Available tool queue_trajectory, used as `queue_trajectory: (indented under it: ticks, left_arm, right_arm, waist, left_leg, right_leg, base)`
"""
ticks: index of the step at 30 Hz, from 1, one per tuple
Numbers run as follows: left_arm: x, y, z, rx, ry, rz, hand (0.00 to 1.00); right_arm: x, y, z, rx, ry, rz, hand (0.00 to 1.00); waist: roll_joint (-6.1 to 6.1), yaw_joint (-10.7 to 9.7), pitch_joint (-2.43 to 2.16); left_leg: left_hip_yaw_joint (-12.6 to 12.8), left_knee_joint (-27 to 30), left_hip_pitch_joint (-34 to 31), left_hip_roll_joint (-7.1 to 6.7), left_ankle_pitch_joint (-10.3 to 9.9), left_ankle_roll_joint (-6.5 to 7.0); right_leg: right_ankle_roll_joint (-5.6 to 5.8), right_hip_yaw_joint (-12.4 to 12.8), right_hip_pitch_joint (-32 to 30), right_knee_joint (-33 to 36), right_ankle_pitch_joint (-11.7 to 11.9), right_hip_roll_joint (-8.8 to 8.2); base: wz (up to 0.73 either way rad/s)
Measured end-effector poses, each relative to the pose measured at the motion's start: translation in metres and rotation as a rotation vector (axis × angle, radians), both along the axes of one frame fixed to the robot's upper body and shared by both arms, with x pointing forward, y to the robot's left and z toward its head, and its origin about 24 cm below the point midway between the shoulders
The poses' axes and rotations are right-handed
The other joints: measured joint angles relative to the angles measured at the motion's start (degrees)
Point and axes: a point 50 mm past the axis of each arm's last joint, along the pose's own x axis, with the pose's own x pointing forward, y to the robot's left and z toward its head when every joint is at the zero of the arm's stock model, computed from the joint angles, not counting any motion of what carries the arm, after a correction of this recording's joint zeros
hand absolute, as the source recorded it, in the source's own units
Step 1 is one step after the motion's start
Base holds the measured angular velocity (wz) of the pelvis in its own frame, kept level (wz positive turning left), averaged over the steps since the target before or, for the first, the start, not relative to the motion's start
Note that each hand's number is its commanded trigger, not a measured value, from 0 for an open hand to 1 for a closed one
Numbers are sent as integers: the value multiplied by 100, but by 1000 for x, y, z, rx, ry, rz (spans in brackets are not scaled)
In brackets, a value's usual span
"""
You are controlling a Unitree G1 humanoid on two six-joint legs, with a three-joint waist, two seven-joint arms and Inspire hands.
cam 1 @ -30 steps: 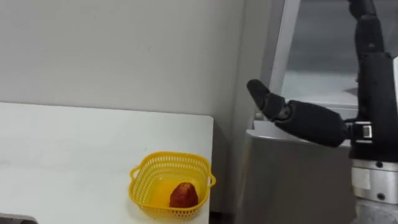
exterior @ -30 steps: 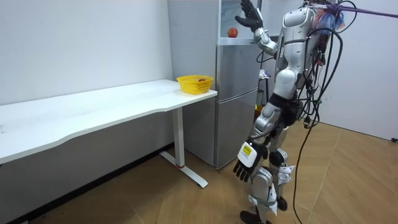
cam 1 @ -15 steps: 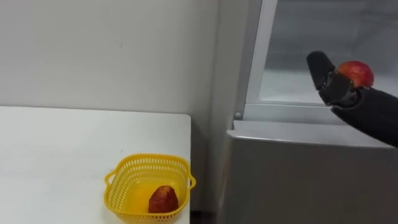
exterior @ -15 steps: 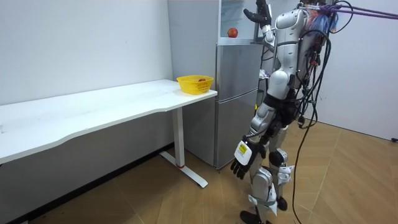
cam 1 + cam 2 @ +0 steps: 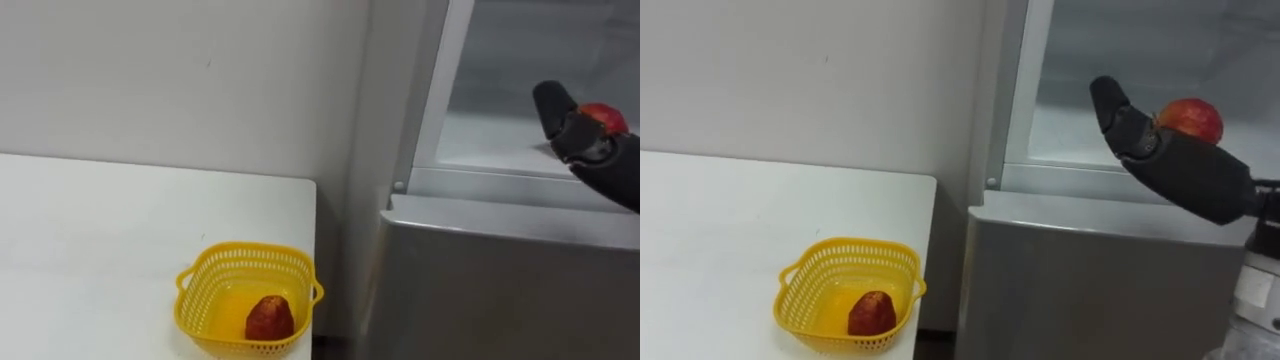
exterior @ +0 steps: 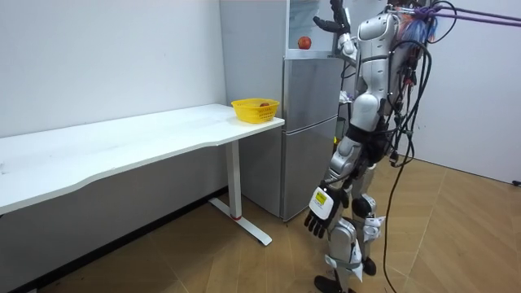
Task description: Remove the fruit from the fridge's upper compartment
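Note:
A red apple [image 5: 1190, 115] lies on the shelf of the open upper fridge compartment [image 5: 1080, 150]. My right hand [image 5: 1170, 165] reaches in from the right, its fingers straight, with the apple just behind them; whether it touches the apple I cannot tell. In the room view I stand in front of the fridge with this hand [image 6: 334, 18] raised beside the apple [image 6: 304, 42]. My left hand [image 6: 319, 221] hangs relaxed at my side near knee height.
A yellow basket [image 5: 200, 310] holding a red fruit [image 5: 268, 318] sits at the right end of the white table [image 5: 100, 230], next to the fridge. The grey lower fridge door [image 5: 500, 290] is closed. A white wall stands behind the table.
Over the last second my right hand stayed raised beside the apple, shifting only a little. My head view shifted sideways. The left hand swung slightly.

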Motion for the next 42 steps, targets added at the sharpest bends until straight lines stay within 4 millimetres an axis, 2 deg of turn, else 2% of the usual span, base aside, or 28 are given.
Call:
queue_trajectory:
  ticks: [1, 8, 12, 15, 16, 18, 21, 25, 30, 35, 38, 42]
  left_arm:
    - [0, 0, 0, -2, 0, 0, 0]
    - [5, 5, 2, -21, -6, 15, 0]
    - [6, 12, 4, -3, -2, 9, 0]
    - [5, 15, 4, 10, 10, 1, 0]
    - [5, 15, 4, 12, 11, 6, 0]
    - [5, 15, 4, 12, 12, 6, 0]
    - [6, 16, 5, 10, 7, 4, 0]
    - [7, 16, 6, 3, -4, -1, 0]
    - [4, 16, 6, 1, 3, -8, 0]
    - [3, 19, 8, 7, 0, -12, 0]
    - [5, 24, 10, 24, -5, -16, 0]
    - [3, 27, 11, 36, 14, -10, 0]
  right_arm:
    - [5, -3, -3, 20, 20, -3, 0]
    - [18, -15, -2, 47, 86, -21, 0]
    - [35, -26, 11, 37, 125, -50, 0]
    - [42, -33, 21, 19, 132, -71, 0]
    - [46, -35, 24, 10, 142, -77, 0]
    - [53, -40, 26, 10, 164, -94, 0]
    - [56, -49, 24, -1, 207, -120, 0]
    - [58, -51, 21, 3, 243, -120, 0]
    - [63, -57, 15, 47, 287, -108, 0]
    - [80, -65, 15, 59, 372, -120, 0]
    - [84, -70, 12, 68, 426, -127, 0]
    - [87, -66, 7, 67, 473, -99, 0]
  waist:
    - [6, -1, 18]
    - [-28, 7, 24]
    - [-184, 4, 41]
    - [-235, 22, 18]
    - [-269, 36, -8]
    - [-270, 60, -8]
    - [-294, 151, -25]
    - [-253, 170, 2]
    - [-254, 178, 1]
    - [-272, 150, -5]
    - [-318, 138, -17]
    - [-360, 156, -18]
  left_leg:
    - [0, -2, -16, 4, -2, -3]
    - [-16, -12, -79, -12, 0, 0]
    - [-22, 65, -131, -12, -1, 1]
    - [-28, 78, -190, -9, -2, 2]
    - [-29, 82, -206, -7, -2, 1]
    - [-33, 88, -212, -6, -2, 1]
    - [-87, 96, -256, -12, -2, 1]
    - [-186, 91, -288, -14, 1, -3]
    - [-225, 90, -306, -15, 5, -8]
    - [-249, 93, -269, -22, 9, -8]
    - [-307, 79, -263, -20, 12, -13]
    - [-314, 88, -267, -21, 13, -15]
  right_leg:
    - [0, -3, -5, 22, 0, -2]
    - [1, -40, -53, 53, -1, -30]
    - [1, -76, -61, 51, -1, -35]
    - [0, -95, -111, 51, 0, -35]
    - [-1, -92, -135, 61, 0, -33]
    - [-1, -86, -140, 61, 1, -32]
    - [-1, -120, -141, 49, 1, -32]
    - [-1, -196, -145, 48, 1, -31]
    - [-1, -262, -142, 48, 1, -31]
    - [0, -307, -92, 45, 0, -37]
    - [2, -365, -56, 42, -1, -36]
    - [2, -391, -50, 42, -1, -37]
  base:
    - [0]
    - [0]
    - [4]
    - [4]
    - [0]
    - [0]
    - [7]
    - [8]
    - [5]
    - [4]
    - [12]
    - [0]
